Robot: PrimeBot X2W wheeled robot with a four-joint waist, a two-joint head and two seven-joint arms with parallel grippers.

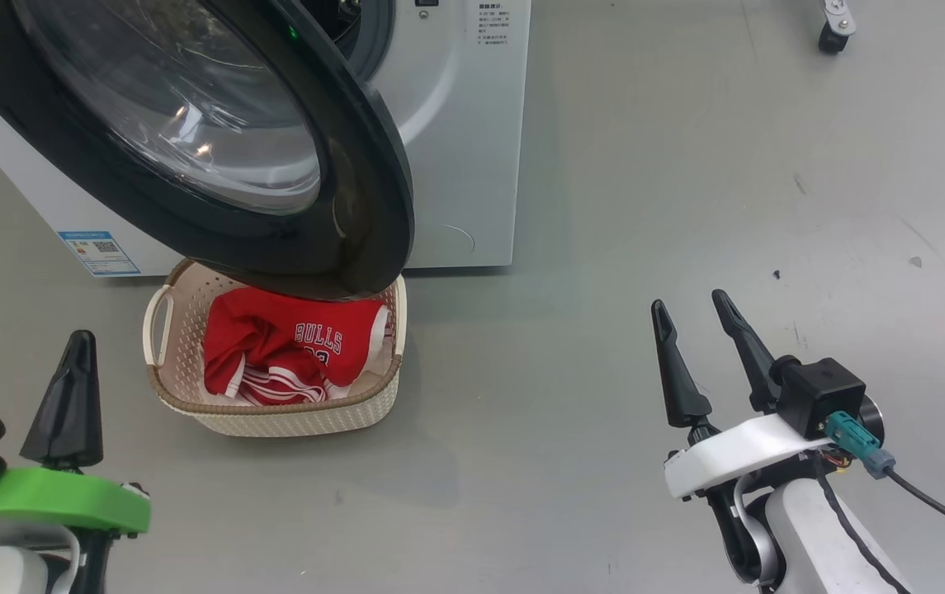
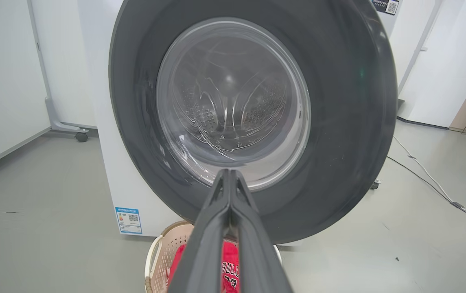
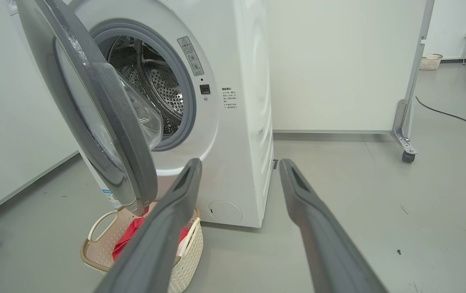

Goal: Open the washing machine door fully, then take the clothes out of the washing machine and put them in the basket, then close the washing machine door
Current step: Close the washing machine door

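**Door [image 1: 356, 190]:** open, swung out from the machine [image 1: 455, 124] on a hinge at the robot's left, with its lower rim overhanging the basket [image 1: 274, 417] on the floor [image 1: 604, 247].

**Clothes [image 1: 290, 338]:** lying in the basket. The drum looks empty in the right wrist view, so closing the door appears to be the remaining step.

**Left claw [image 2: 228, 174]:** fingers pressed together and holding nothing, aimed at the door's outer face and apart from it.

**Right claw [image 1: 689, 301]:** fingers apart and empty, well to the right of the basket.

**Orientation:** the door is round, so it has no long axis. Its plane is upright, its free edge points out toward the robot, and the glass bowl bulges toward the drum opening.

**Judged handling:** the door is rigid, fairly heavy, and swings only about its hinge. The glossy rim is probably slippery and the glass fragile, so a flat push on the black rim near the free edge suits better than a pinch.
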